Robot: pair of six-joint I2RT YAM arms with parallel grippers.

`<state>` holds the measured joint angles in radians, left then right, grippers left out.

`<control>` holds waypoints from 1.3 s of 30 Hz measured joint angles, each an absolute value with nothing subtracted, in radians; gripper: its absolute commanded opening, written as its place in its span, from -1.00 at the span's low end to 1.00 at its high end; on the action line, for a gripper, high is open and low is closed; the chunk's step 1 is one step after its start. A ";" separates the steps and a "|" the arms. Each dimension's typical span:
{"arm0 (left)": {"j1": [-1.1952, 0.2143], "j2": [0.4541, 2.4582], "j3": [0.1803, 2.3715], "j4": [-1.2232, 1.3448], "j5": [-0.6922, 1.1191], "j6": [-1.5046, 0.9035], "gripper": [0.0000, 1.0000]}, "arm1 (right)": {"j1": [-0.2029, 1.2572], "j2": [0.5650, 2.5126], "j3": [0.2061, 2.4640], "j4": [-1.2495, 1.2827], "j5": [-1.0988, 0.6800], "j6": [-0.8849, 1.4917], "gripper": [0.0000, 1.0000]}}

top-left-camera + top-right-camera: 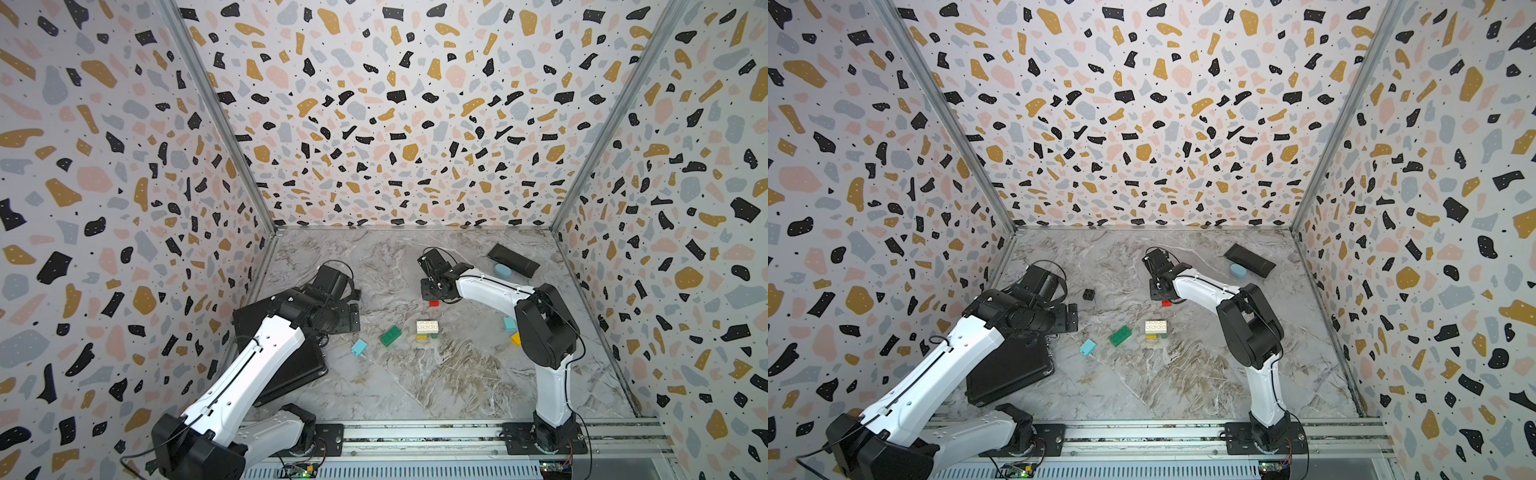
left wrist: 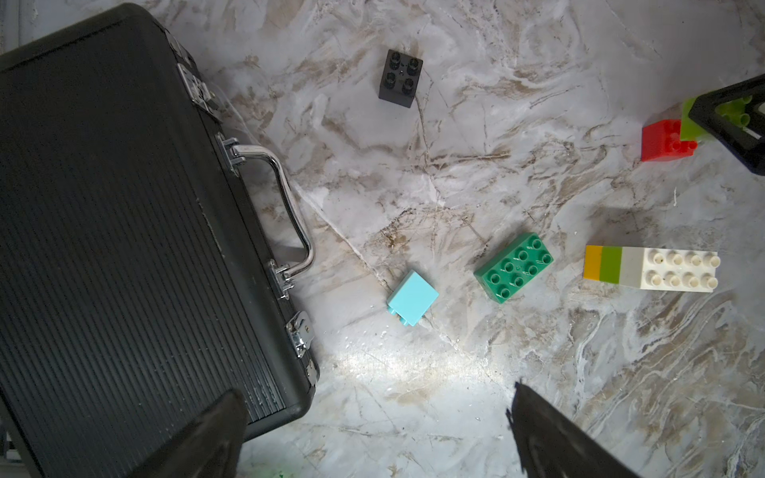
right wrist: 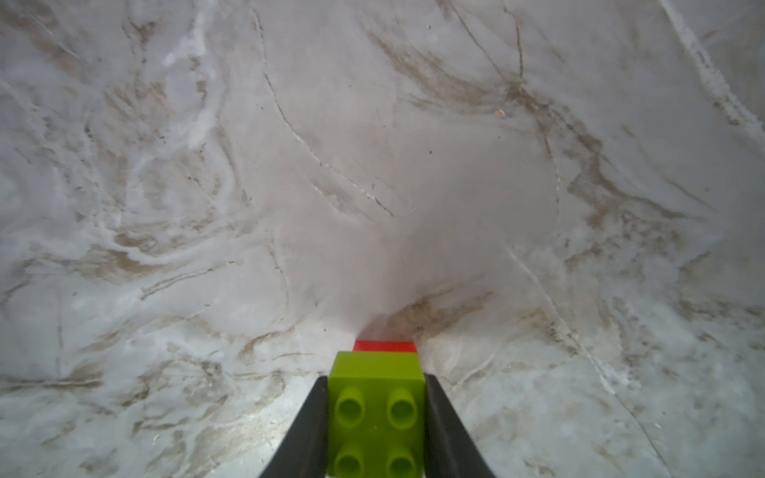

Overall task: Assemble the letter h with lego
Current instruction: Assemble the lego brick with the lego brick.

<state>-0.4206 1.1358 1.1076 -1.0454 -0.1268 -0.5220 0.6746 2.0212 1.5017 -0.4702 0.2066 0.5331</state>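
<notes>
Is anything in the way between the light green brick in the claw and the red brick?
No, nothing visible. The right gripper is shut on the lime brick, and the red brick sits right beside it, with no gap showing between them.

- The red brick [image 1: 434, 303] was mostly hidden under the right gripper [image 3: 376, 378] in both top views.
- The lime brick [image 3: 376, 418] was cut off by the picture's edge.
- The case [image 2: 124, 227] was cut off in the left wrist view and lay partly under the left arm [image 1: 266, 345] in both top views.
- The left gripper [image 2: 376, 391] fingers [image 2: 207, 434] were blurred and cut off.
- The yellow brick [image 1: 515, 338] was half hidden behind the right arm [image 1: 544, 328].
</notes>
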 measured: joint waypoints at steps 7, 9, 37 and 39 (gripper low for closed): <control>-0.421 1.135 1.108 -1.045 -0.119 -0.516 0.98 | 0.675 2.038 1.520 -0.500 0.215 0.538 -0.80; -0.421 1.135 1.108 -1.045 -0.117 -0.516 0.98 | 0.675 2.039 1.520 -0.507 0.215 0.539 -0.80; -0.421 1.135 1.107 -1.045 -0.111 -0.515 0.98 | 0.654 2.114 1.639 -0.607 0.141 0.568 -0.61; -0.421 1.135 1.107 -1.045 -0.109 -0.515 0.98 | 0.654 2.114 1.639 -0.607 0.138 0.569 -0.46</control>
